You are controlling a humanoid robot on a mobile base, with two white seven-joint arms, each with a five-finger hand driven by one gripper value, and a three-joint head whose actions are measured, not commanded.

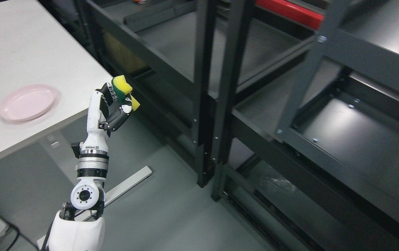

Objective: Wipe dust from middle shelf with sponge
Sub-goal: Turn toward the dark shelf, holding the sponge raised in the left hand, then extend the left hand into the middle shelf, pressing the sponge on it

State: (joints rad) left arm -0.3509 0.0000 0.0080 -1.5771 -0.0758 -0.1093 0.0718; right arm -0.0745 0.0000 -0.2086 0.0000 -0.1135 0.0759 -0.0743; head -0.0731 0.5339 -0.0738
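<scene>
left hand (110, 108): raised in the air at the corner of the white table (18, 45), its fingers (119, 116) clenched around the sponge (122, 91); the arm comes up from the lower left
why held so: the sponge sits high in the fingers with its top poking out above them, which i judge leaves a free face to press on a surface
sponge: yellow foam with a dark green scouring layer, squeezed and a bit bent by the grip; one yellow corner sticks out below the fingers on the shelf side
where the sponge is: wholly in the hand, touching neither table nor shelving
shelving (217, 104): dark grey metal racks beyond the fingertips, well apart from them; the middle shelf (360, 139) lies off to the far side of the uprights and looks bare
pink plate (28, 103): on the table behind the back of the hand, apart from it
step in hand: carrying the sponge toward the racks, by my reading; wiping not yet begun
right hand: not seen
</scene>
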